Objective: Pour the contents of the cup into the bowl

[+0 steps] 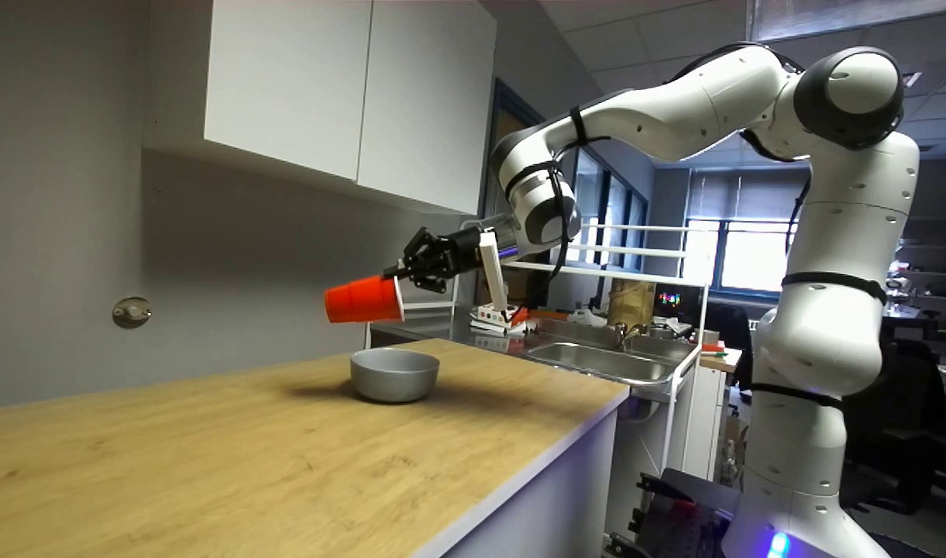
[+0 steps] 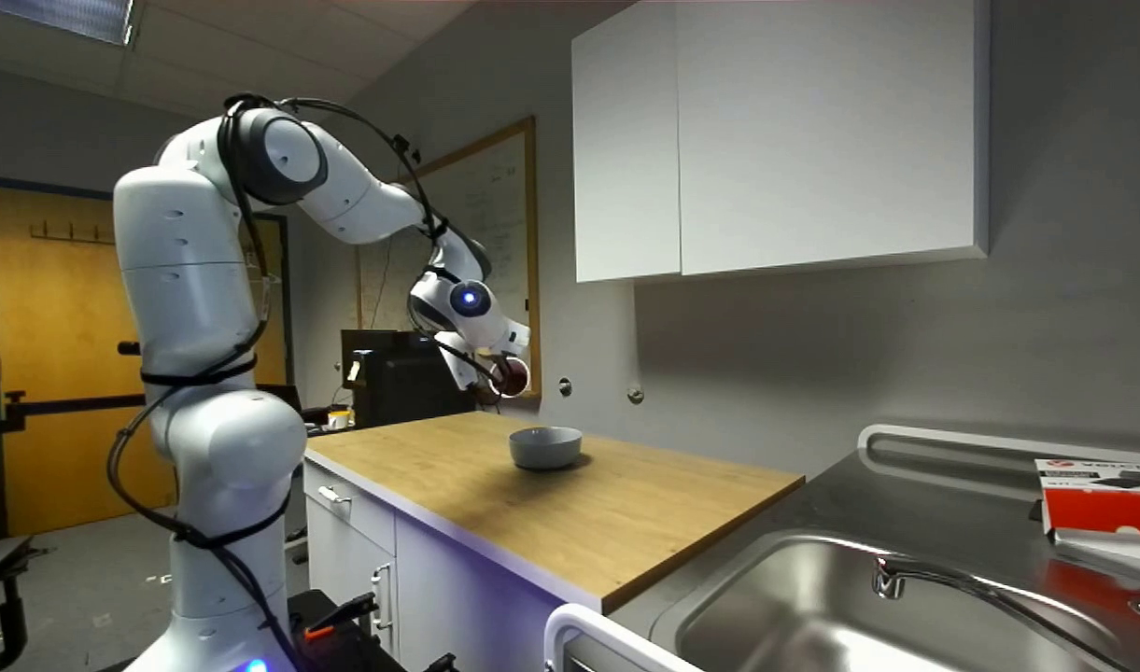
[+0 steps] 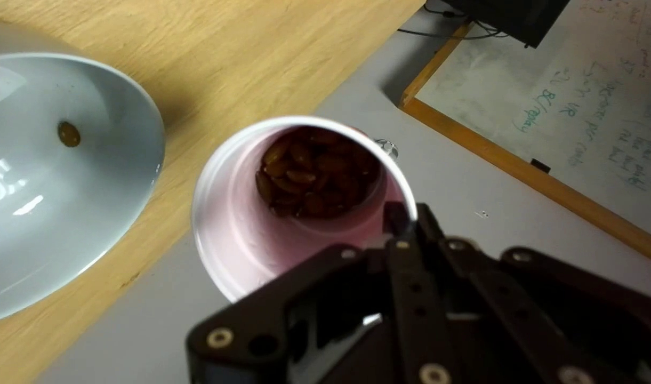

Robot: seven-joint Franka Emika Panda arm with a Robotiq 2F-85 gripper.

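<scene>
1. Holding the cup on its side in the air, nearly level, with its base pointed away and its mouth turned back toward the claw
2. Clamped on the cup's side at the rim, pinching it between dark fingers, with one inside the mouth and one outside
3. Leaving most of the cup below and beyond those fingers in an exterior view
4. Containing a heap of brown bits, gathered toward the cup's base
5. Set higher than the bowl and apart from it, near its rim in the wrist view
6. Showing a lone brown bit inside the bowl on the wooden counter
7. Topped, farther off, by a white cabinet
</scene>
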